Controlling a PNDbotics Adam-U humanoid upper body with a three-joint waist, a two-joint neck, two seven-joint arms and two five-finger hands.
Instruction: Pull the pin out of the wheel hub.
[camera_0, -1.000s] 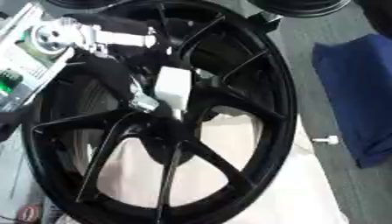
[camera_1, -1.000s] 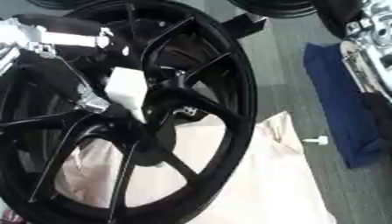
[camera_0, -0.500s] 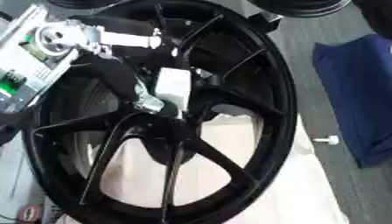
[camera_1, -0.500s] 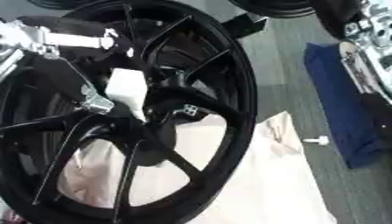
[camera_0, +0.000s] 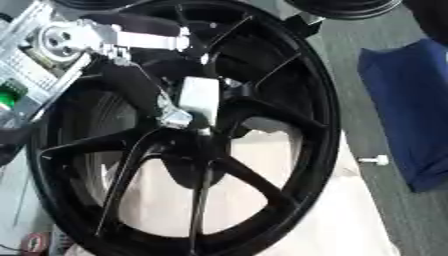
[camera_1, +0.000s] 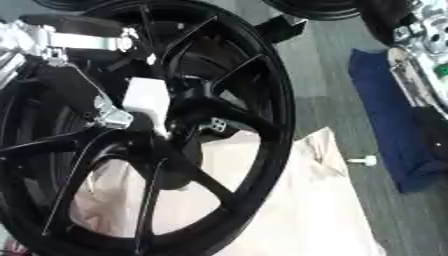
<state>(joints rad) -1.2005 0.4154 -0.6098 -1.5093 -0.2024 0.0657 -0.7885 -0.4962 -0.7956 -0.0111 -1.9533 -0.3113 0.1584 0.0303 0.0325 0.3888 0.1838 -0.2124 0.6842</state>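
Grey floor surrounds a pale cloth (camera_0: 315, 220) on which a black spoked wheel (camera_0: 319, 125) lies, filling most of both views.

At the wheel's centre, the left hand (camera_0: 197, 97) reaches in over the hub (camera_1: 206, 125). Its black and silver fingers (camera_1: 144, 102) are down at the hub, right beside the white block-headed pin, but whether they actually grip it cannot be told. Behind the fingers, the silver wrist and arm joints (camera_0: 61, 40) run back to the upper left, crossing the spokes.

For this step, a good pull would likely run straight along the pin's axis, away from the hub, without twisting sideways against the spokes (the wheel sits unclamped on cloth and could shift).

Off to the right, a small white bolt-like piece (camera_0: 376, 160) lies on the floor just beside a dark blue cloth (camera_0: 402, 100).

Only the right eye view shows the silver forearm of the right arm (camera_1: 420, 55) at the upper right edge, above the blue cloth; the right hand itself is only partly in sight. Only the left eye view shows a green-marked panel (camera_0: 13, 95) at the left edge.
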